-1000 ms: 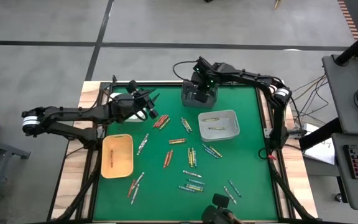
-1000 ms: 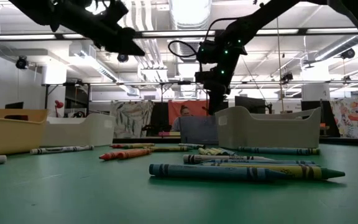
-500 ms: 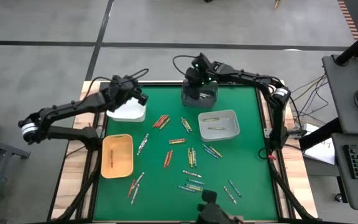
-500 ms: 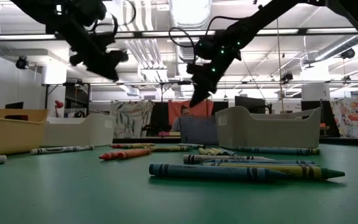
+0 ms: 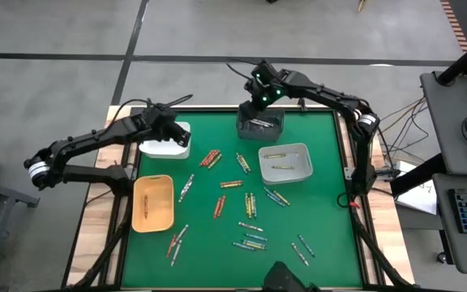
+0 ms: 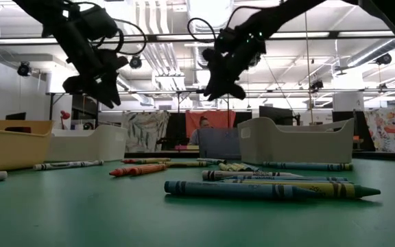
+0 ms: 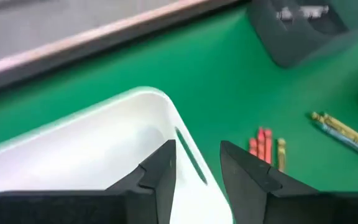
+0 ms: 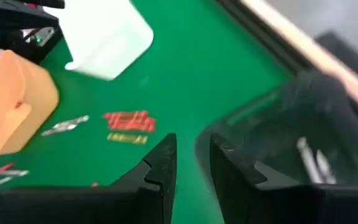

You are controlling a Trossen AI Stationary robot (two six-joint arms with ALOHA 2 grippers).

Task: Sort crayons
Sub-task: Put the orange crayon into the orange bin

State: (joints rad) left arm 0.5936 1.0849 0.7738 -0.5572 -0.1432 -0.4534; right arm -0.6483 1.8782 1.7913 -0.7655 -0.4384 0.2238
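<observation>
1. The left gripper (image 5: 171,128) hangs over the white plastic tray (image 5: 166,142) near the green table's (image 5: 314,203) far left corner, fingers parted, holding nothing.
2. The right gripper (image 5: 259,96) hovers above the dark grey bin (image 5: 259,125) at the far edge, jaws apart and empty.
3. Short paper-wrapped crayons (image 5: 233,185) lie scattered mid-table.

Matt green table mat (image 5: 217,235), paper-wrapped crayons (image 5: 251,204)
</observation>
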